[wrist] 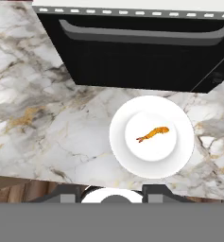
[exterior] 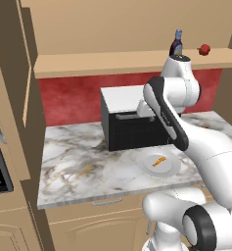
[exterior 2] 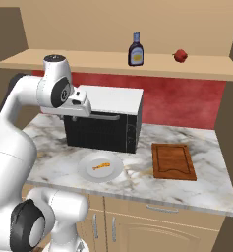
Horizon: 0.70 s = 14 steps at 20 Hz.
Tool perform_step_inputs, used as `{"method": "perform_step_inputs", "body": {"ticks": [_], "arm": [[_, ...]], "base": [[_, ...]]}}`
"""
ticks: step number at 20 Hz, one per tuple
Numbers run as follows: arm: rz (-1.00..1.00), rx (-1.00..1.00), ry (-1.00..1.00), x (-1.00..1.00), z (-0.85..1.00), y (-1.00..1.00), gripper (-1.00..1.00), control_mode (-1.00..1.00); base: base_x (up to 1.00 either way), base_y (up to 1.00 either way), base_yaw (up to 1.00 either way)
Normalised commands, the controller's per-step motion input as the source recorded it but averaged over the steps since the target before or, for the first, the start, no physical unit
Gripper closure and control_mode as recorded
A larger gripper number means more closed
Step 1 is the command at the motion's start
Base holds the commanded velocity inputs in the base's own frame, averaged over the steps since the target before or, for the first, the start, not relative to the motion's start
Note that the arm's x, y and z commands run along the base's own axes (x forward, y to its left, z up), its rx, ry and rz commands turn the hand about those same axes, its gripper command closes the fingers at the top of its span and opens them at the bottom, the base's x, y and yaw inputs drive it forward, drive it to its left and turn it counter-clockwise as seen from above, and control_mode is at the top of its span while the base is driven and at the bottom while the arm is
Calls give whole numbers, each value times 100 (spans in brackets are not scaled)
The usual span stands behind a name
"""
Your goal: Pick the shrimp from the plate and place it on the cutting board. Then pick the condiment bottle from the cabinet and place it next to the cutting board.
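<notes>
The tiny orange shrimp [exterior: 159, 161] [exterior 2: 101, 166] [wrist: 152, 133] lies in the middle of the round white plate [exterior: 146, 167] [exterior 2: 85, 171] [wrist: 119, 137], on the marble counter in front of the oven. My gripper [wrist: 112, 191] hovers high above the counter, just to the near side of the plate, open and holding nothing. The reddish-brown cutting board [exterior 2: 173, 160] lies right of the plate. On the tan cabinet shelf [exterior: 112, 62] [exterior 2: 83, 61] the dark condiment bottle [exterior: 176, 44] [exterior 2: 135, 50] stands upright.
A black box-shaped oven [exterior: 122, 125] [exterior 2: 105, 128] [wrist: 132, 52] with a white top sits behind the plate. A small red fruit [exterior: 204, 49] [exterior 2: 180, 55] rests on the shelf right of the bottle. Bare marble counter [exterior: 73, 162] stretches left of the plate.
</notes>
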Motion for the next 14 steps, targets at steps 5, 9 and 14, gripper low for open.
{"method": "perform_step_inputs", "body": {"ticks": [5, 9, 14], "arm": [[0, 0, 0, -10, -14, -1, -100, -100], [-2, 0, 0, -16, -41, 0, -100, -100], [-4, 0, 0, -7, -29, -1, -100, -100]], "base": [[0, 0, 0], [0, 0, 0], [0, 0, 0]]}}
